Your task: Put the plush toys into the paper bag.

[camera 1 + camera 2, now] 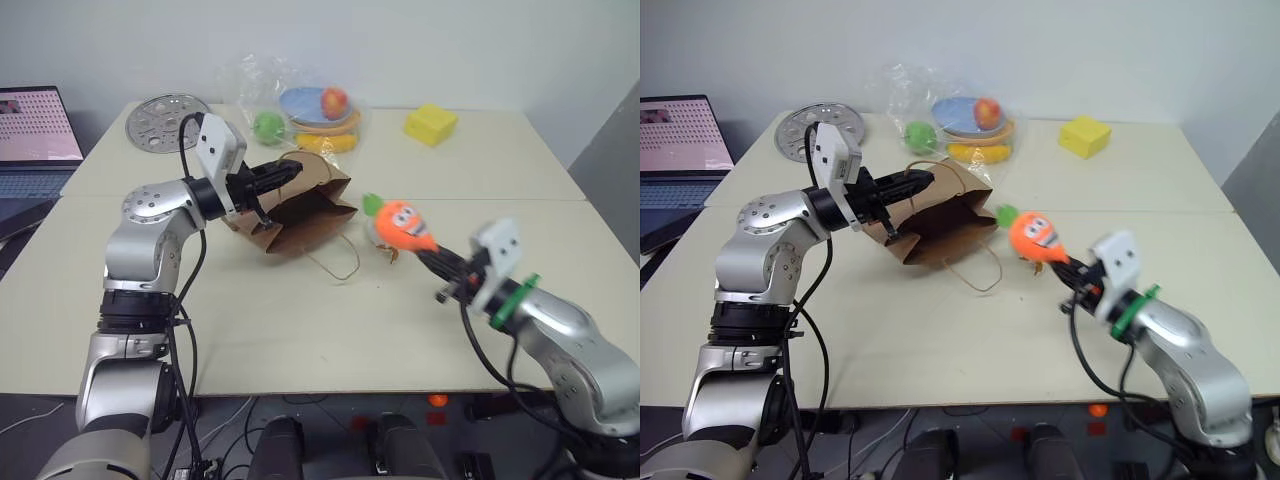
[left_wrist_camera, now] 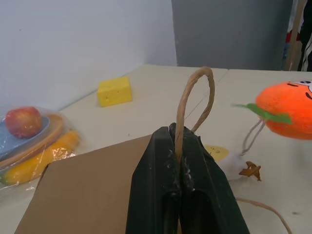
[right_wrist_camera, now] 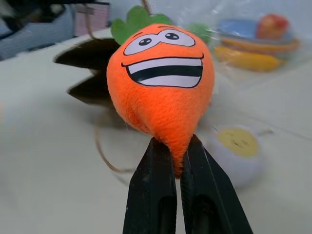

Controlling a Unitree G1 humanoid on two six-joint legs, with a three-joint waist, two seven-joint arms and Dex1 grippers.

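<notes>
Pinching the carrot (image 3: 161, 87) by its tip, the right gripper (image 3: 179, 161) holds it just beside the bag (image 1: 300, 215); the left gripper (image 2: 180, 161) clamps a handle (image 2: 195, 105). Neither toy looks bagged; the white one (image 3: 239, 146) lies near the bag.

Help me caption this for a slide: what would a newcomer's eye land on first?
First, the grinning orange carrot plush, pinched by its tip in the right gripper above the table. Next, the brown paper bag lying mid-table, mouth toward the carrot, one handle clamped in the left gripper.
</notes>
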